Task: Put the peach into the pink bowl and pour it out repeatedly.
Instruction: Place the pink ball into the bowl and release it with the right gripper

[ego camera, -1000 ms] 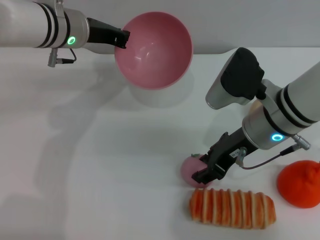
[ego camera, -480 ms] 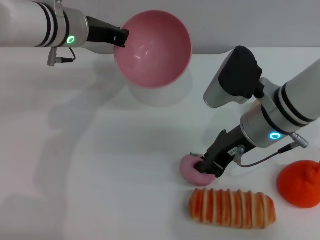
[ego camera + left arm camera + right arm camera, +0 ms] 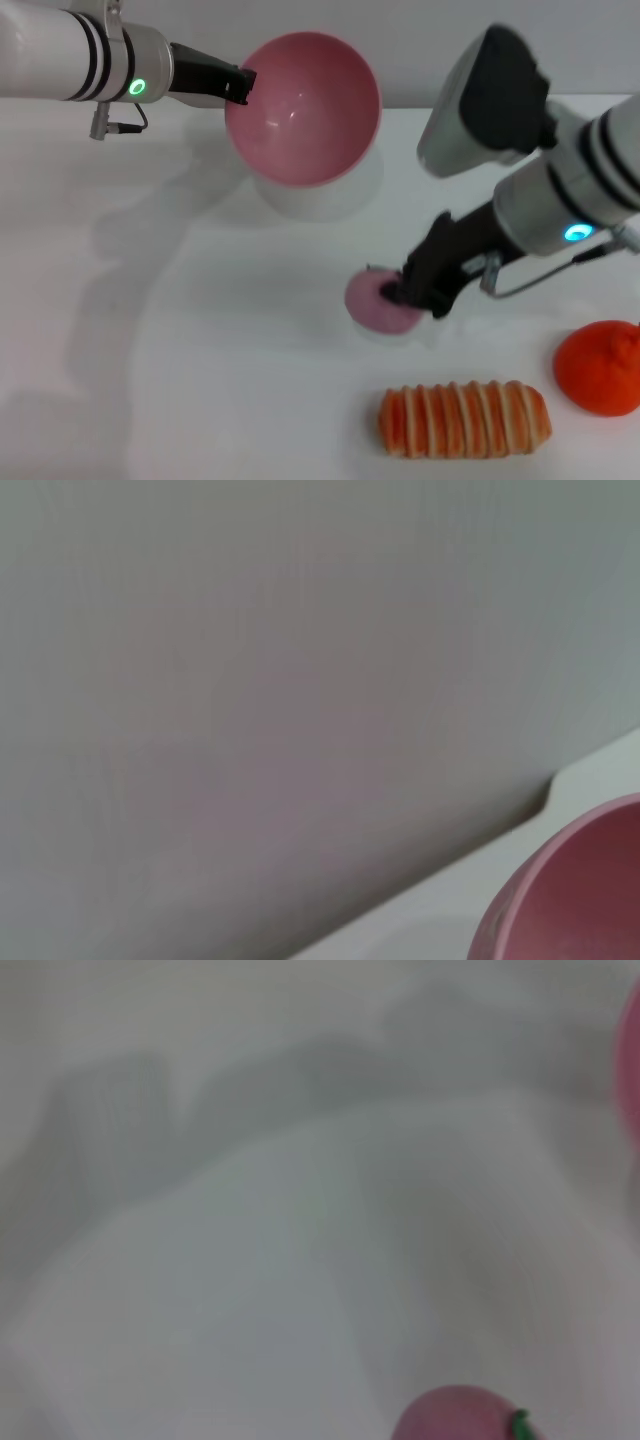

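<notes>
White and matte, the table [image 3: 200, 380] fills the head view, meeting a pale grey wall along its far edge. Soft grey shadows of the arms lie across its left half. At far left, the left gripper [image 3: 243, 84] is clamped on the left rim of the pink bowl [image 3: 303, 108], holding it up off the table and tilted so its hollow faces the camera; a round shadow sits on the table under it. At centre right, the right gripper [image 3: 410, 292] is closed around the peach [image 3: 375, 300], which hangs a little above the table with a faint shadow beneath it. It is well apart from the bowl, nearer and to the right. Near the front edge lies a striped orange-and-cream bread roll [image 3: 465, 421], and an orange-red fruit [image 3: 601, 367] sits at the right edge, both resting on the table.

From the left wrist, most of the picture is the plain grey wall, with a strip of white table and a curved part of the bowl [image 3: 575, 895] in one corner.

From the right wrist, the white table [image 3: 260, 1290] spreads out under blurred grey shadows. The peach [image 3: 455, 1417] shows at the picture's edge, its small green stem beside it, and a sliver of pink shows at another edge.
</notes>
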Robot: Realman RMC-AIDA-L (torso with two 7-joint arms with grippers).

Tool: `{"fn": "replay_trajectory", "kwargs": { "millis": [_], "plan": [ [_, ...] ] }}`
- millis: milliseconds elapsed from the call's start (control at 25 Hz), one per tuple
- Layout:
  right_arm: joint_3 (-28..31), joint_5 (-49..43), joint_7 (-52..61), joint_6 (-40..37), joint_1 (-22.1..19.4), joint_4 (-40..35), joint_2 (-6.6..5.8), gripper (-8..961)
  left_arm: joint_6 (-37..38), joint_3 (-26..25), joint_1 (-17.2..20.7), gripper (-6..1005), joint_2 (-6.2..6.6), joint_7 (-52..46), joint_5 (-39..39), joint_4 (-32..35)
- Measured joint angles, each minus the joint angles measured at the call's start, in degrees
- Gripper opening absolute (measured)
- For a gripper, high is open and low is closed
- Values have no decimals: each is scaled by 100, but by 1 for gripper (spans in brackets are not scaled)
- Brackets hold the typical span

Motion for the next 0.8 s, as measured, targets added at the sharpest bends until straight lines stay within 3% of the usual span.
{"fn": "replay_trajectory", "kwargs": {
  "millis": [120, 320, 360, 520, 800],
  "plan": [
    [164, -65, 67, -337, -75, -944, -1, 43, 158, 0, 0, 69, 16, 0, 3, 10],
    [596, -69, 89, -627, -99, -1914, 0, 51, 303, 0, -14, 69, 33, -13, 30, 24],
    [662, -64, 88, -625, -110, -2019, 1, 53, 1032, -54, -61, 70, 58, -124, 377, 208],
    [756, -47, -6, -429, -141, -2115, 4, 59, 2005, -62, -128, 70, 58, -245, 701, 517],
    [496, -23, -491, 468, -240, -1409, 29, 70, 2607, -2, -160, 71, -38, -511, 1142, 788]
  ]
}}
